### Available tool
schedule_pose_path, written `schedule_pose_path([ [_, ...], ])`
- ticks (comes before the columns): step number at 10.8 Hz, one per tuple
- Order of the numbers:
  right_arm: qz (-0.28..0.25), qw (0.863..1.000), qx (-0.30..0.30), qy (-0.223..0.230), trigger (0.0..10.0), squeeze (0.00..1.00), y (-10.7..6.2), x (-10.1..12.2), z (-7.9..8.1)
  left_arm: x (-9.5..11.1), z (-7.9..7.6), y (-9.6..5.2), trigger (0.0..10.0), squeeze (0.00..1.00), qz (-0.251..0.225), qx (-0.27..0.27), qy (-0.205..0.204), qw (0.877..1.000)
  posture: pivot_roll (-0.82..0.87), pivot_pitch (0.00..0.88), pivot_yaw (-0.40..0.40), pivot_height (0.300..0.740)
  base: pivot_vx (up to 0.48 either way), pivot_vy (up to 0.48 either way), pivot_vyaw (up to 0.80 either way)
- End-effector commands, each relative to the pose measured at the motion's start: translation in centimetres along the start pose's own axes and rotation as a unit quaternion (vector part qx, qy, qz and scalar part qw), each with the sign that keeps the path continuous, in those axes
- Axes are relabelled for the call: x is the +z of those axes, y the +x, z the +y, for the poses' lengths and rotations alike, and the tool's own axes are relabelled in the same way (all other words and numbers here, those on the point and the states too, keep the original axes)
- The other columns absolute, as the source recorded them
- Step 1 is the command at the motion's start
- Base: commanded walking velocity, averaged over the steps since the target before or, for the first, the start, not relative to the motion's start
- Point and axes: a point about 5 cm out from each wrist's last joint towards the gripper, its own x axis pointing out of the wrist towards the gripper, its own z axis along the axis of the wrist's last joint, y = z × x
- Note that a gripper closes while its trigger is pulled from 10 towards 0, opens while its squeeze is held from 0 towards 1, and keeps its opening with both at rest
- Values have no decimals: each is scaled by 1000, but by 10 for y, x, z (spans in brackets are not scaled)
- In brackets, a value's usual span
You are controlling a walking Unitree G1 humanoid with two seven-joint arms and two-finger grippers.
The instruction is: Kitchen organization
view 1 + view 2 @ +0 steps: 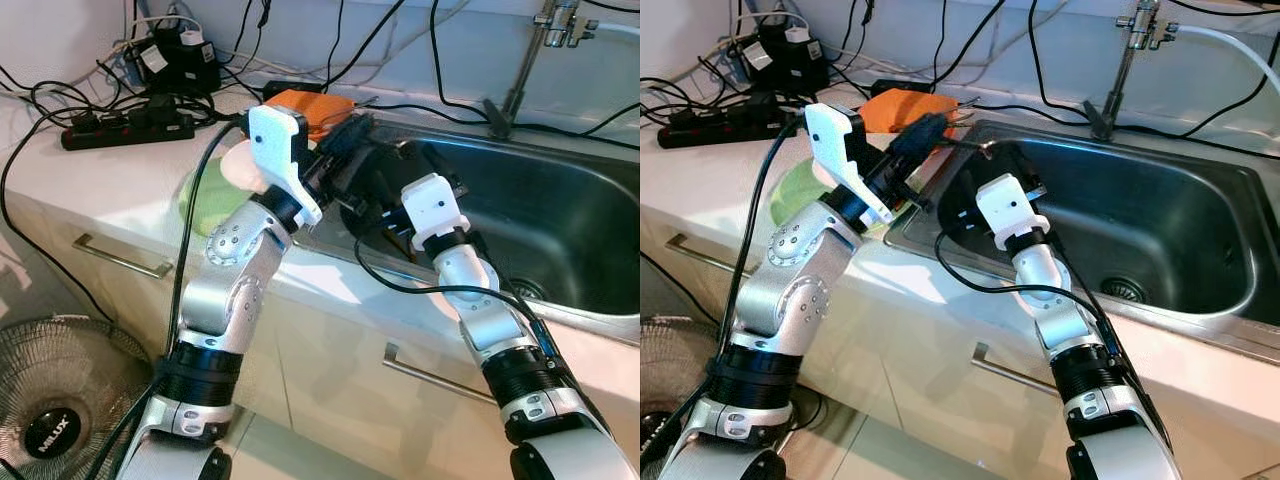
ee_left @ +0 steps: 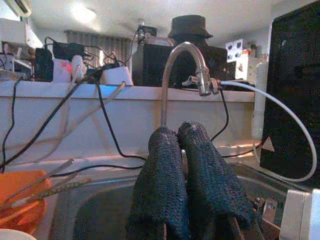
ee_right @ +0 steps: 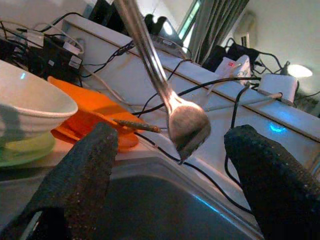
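Over the sink (image 1: 560, 215) corner, left end effector (image 2: 186, 165) pinched a spoon (image 3: 186, 125) between right end effector's (image 3: 172, 172) wide-open fingers; weak grip risked dropping it into the basin or snagging loose cables (image 1: 60, 110).

One spoon (image 3: 186, 122), one white bowl (image 3: 30, 107), one orange cloth (image 1: 310, 108), one green plate (image 1: 207, 198).

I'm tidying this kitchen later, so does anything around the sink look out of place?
Yes. A power strip and a tangle of black cables lie on the counter beside the sink, with cables trailing along its back edge near the tap, an odd spot for electrics.
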Motion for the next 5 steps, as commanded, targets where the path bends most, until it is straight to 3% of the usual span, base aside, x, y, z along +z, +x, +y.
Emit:
schedule_pose_path([
  [1,-27,1000,-7,-4,10000,0,8,13,-4,-3,0,-2,10000,0,9,-7,-6,1000,145,15,67,740,0,0,0],
  [5,-36,999,9,8,10000,0,9,19,8,-13,-9,-5,10000,0,36,-34,-29,998,149,23,72,740,0,0,0],
])
